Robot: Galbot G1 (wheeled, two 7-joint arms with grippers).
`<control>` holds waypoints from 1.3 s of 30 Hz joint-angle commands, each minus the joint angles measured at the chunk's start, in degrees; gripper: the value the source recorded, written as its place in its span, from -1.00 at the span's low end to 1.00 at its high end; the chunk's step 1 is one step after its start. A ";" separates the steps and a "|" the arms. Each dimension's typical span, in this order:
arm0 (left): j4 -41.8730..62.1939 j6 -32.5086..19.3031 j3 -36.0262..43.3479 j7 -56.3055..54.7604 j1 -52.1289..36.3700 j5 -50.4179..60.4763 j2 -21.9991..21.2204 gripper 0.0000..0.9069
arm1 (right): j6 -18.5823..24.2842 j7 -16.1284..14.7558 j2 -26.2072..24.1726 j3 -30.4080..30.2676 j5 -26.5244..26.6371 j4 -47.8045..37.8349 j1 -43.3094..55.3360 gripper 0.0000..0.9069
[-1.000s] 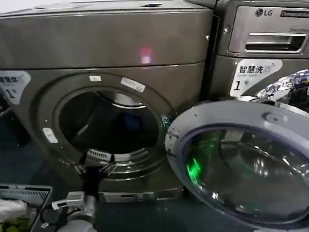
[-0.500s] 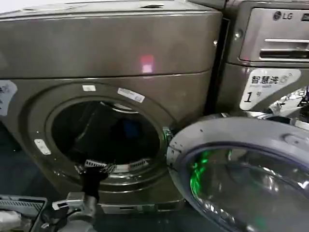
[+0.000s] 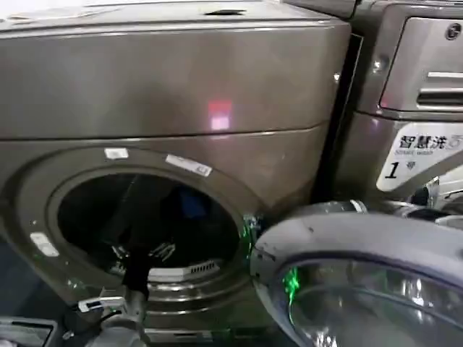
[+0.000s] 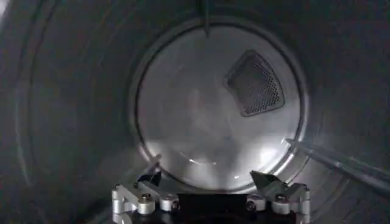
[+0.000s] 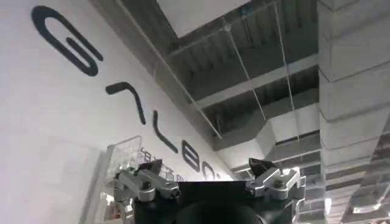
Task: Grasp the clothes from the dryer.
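Observation:
The dryer (image 3: 173, 79) stands in front of me in the head view with its round drum mouth (image 3: 145, 217) open. No clothes show deep inside the drum; the small dark blue patch toward the right is the vent in its back wall. My left gripper (image 3: 142, 251) is open at the lower rim of the mouth, pointing in, well short of the back wall. In the left wrist view the left gripper (image 4: 206, 179) faces the drum's shiny back wall with nothing between its fingers. The right gripper (image 5: 207, 167) is open and empty, aimed up at a wall and ceiling.
The dryer's round glass door (image 3: 362, 282) hangs open at the right, close to the mouth. A second machine (image 3: 419, 108) with a white "1" sticker stands to the right. A mesh vent (image 4: 256, 82) sits in the drum's back wall. A basket corner (image 3: 18, 331) shows at lower left.
The head view has drawn nearer: dryer and door look larger and sit lower. The left gripper has pushed slightly further into the drum mouth. The basket has slid mostly out of view.

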 commanded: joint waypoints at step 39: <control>106.54 -22.61 31.84 64.50 -83.51 11.59 5.06 1.00 | -0.64 -2.99 -1.49 4.79 -0.91 -3.59 -3.08 1.00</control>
